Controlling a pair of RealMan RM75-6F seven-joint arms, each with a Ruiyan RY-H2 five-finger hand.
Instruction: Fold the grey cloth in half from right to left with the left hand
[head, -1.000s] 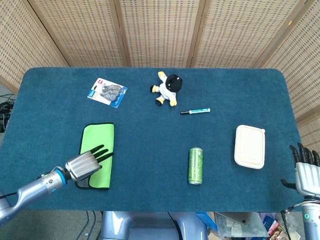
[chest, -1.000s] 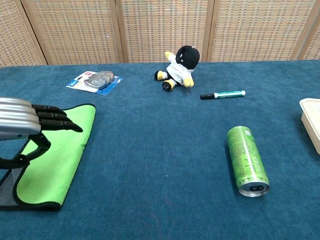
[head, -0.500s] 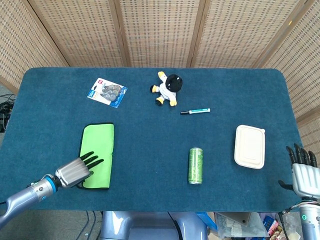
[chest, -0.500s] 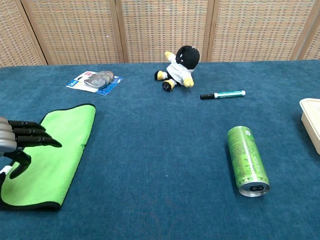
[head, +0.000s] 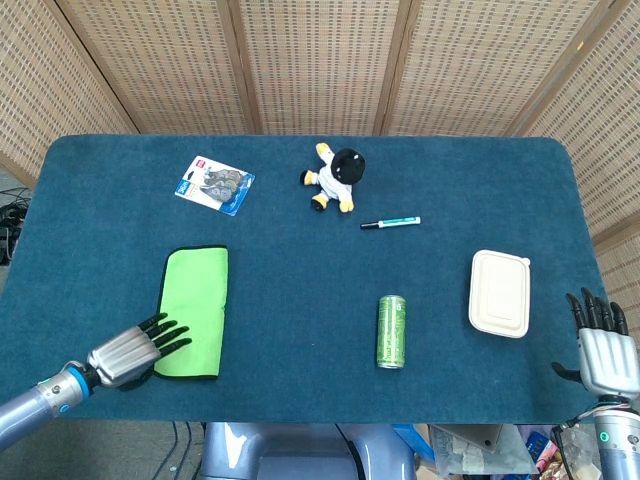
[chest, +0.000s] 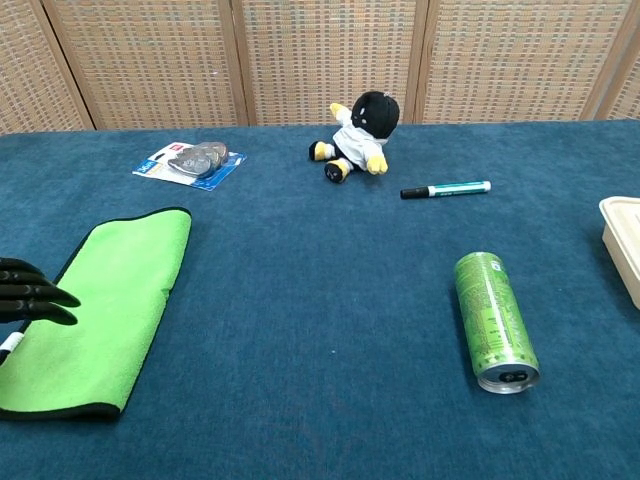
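Cloth (head: 194, 310) lies folded, green side up, near counter's (head: 300, 290) front left corner. Left robot hand (head: 130, 350) wide, holding nothing, fingertips over cloth's edge. Fold looks done.

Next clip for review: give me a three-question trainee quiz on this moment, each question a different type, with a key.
1. True or false: the left hand is holding the cloth.
2. Multiple choice: which thing lies nearest the can? A) blister pack B) food box C) plush toy
3. Fill in: the cloth lies flat with its ______ side facing up.

Key
1. False. The fingers are spread at the cloth's near left corner and hold nothing.
2. B. The box sits just to the can's right in the head view.
3. Green. Only a dark trim shows around the edge.
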